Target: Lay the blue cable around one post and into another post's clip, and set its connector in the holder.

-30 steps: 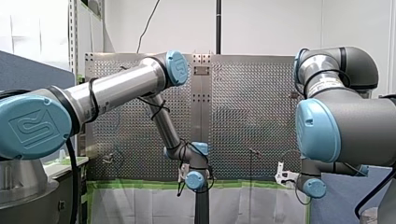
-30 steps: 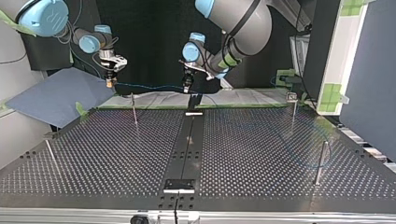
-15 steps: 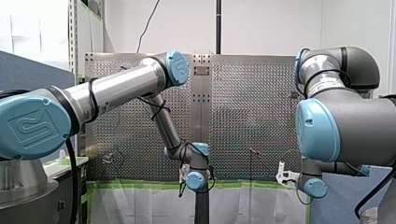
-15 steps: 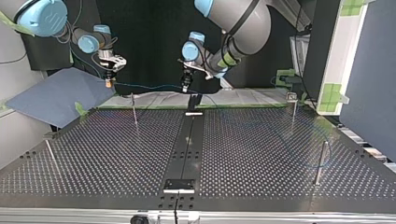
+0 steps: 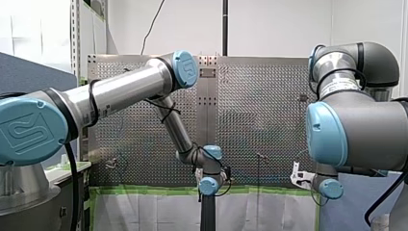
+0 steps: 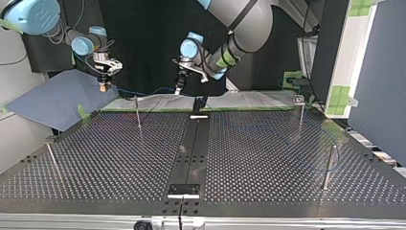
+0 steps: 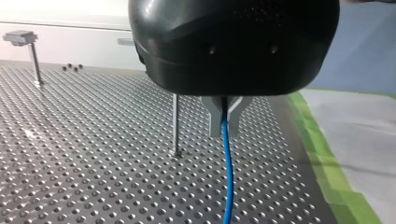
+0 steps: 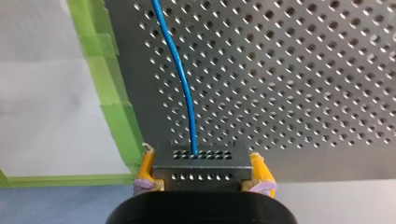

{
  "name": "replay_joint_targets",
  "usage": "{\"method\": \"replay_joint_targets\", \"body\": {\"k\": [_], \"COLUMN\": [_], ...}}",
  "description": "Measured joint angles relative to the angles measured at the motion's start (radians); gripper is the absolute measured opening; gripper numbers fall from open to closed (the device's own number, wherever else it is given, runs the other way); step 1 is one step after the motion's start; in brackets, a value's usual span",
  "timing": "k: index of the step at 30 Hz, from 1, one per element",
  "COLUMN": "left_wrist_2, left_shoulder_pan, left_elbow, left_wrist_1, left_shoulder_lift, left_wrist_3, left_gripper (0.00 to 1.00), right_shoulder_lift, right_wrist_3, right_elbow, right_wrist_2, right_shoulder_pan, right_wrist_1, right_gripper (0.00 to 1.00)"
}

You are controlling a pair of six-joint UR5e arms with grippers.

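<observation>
Right gripper (image 8: 201,164): closed on the connector (image 8: 201,157), yellow pads (image 8: 145,169) clamping its two sides. Grip looks square, but only the sides are held.

Blue cable (image 8: 181,77) exits the connector's top face and runs ahead of the gripper in a gentle curve, above the perforated table (image 8: 303,70) and just inside the green tape (image 8: 108,93) edge. It's clear of the surface, as far as I can tell.

Left gripper (image 7: 224,116): metal fingers (image 7: 213,115) closed to a narrow slot w/ the cable pinched btwn them. The cable hangs straight down below the tips. A thin post (image 7: 174,122) stands just beside the fingers, apart from the cable and not touching. A 2nd post w/ a block head (image 7: 29,51) is well beyond that; prob. the clip, can't confirm.

Top view: both grippers are up off the table at its far edge, the span of cable btwn them sagging slightly. I can't pick out the holder w/ certainty.

Risks, as I judge them:
- Arms moving apart or at uneven rates → the span goes taut → the connector twists in the pads or the cable drags through the left fingers.
- Left gripper passing the nearby post on the wrong side → the cable wraps the wrong way or snags.
- Too much slack → the loop drops onto the table and catches a post not meant for it.
- Connector tilted from cable pull → won't seat in the holder.
</observation>
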Motion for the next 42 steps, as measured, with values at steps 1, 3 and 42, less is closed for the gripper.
{"method": "replay_joint_targets", "body": {"k": [1,3,42], "left_wrist_2": [0.001,0.003,0.104], "left_shoulder_pan": [-0.003,-0.007,-0.067], "left_elbow": [0.006,0.014,0.198], "left_wrist_1": [-0.002,-0.005,-0.173], "left_shoulder_lift": [0.0,0.0,-0.034], "left_wrist_3": [-0.005,-0.014,0.002], "left_gripper": [0.01,0.01,0.01], "right_shoulder_lift": [-0.004,-0.013,-0.031], "right_wrist_3": [0.003,0.011,0.061], "right_elbow": [0.0,0.0,-0.059], "right_wrist_2": [0.001,0.002,-0.008], "right_shoulder_pan": [-0.003,-0.01,-0.059], "right_wrist_1": [0.001,0.003,0.035], "right_gripper": [0.0,0.0,0.0]}}
